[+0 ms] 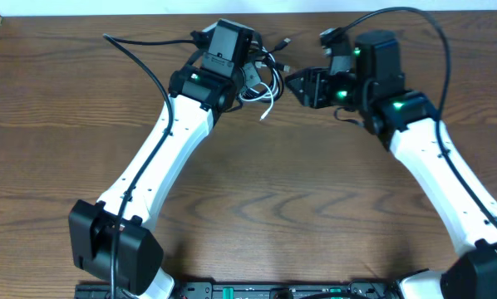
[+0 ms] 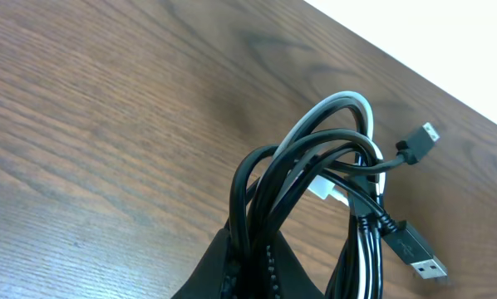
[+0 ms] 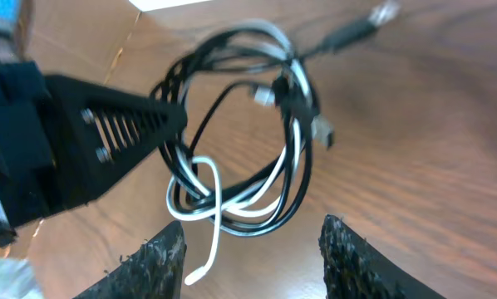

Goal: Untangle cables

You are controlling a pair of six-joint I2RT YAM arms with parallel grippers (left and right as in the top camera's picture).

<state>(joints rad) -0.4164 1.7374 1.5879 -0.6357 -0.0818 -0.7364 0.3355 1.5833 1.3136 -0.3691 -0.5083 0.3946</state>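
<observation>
Both black cable (image 2: 240,199) and white cable (image 2: 344,99) sit in left gripper's (image 3: 178,116) shut jaws. Right wrist view alone shows right gripper's (image 3: 254,245) jaws parted, empty.

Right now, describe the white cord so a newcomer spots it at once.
High above the brown wooden table, near its far edge, the left gripper clamps a looped bundle. The thin white cord runs through it, the only pale strand among loops of the thin black cord.
</observation>
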